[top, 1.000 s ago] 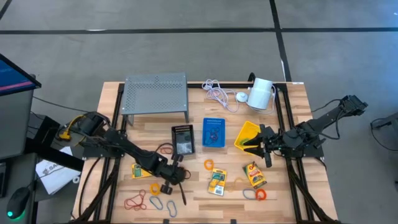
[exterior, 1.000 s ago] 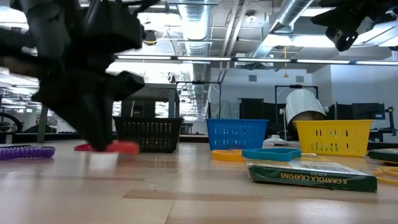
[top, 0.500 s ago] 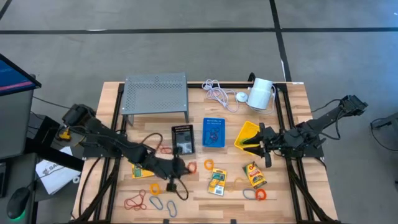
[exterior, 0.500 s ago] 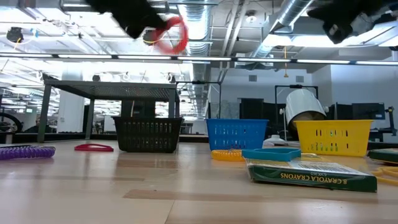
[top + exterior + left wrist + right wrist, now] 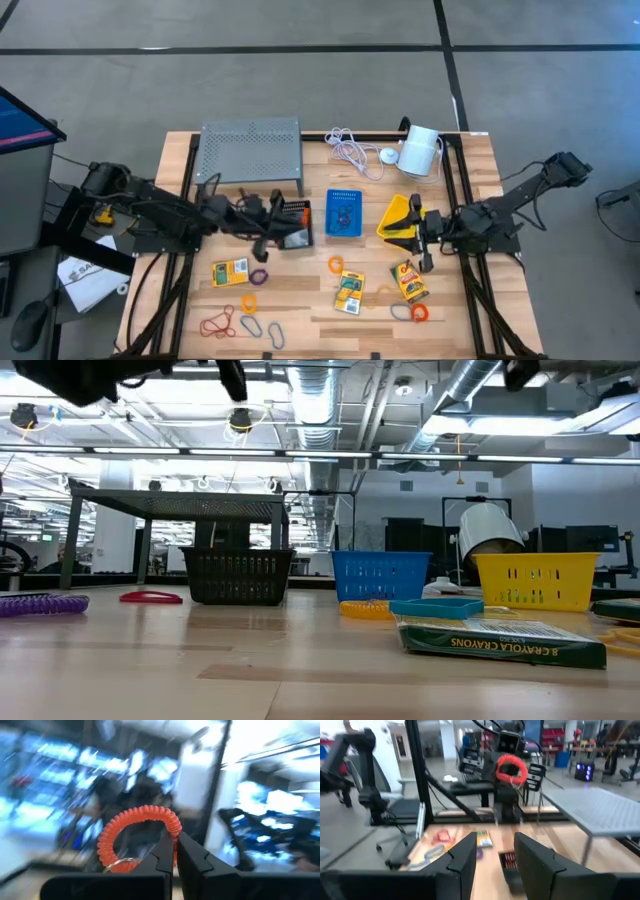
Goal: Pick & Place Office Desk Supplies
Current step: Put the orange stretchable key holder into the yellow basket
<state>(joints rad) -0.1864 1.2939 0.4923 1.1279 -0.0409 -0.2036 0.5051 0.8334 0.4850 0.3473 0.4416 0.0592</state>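
Because the left gripper has its fingers pressed fully together on a red coil loop, the loop hangs clear of the table, pinched at one side so the rest of the ring stands free in the left wrist view, with a small metal ring at its lower edge. In the high view this gripper sits left of centre, right beside the black bin, which suggests the loop is being carried there to be dropped in. The right wrist view shows the same loop held aloft, in the upper middle of that frame.

The right gripper waits at centre right, by the yellow bin, its fingers partly apart and holding nothing that I can see.

Between the two, at the centre of the high view, stands the blue bin. Along the lower part of that frame lie the unsorted supplies: a purple loop, an orange loop, a yellow card packet and a crayon box, all flat on the wood, presumably awaiting their turn
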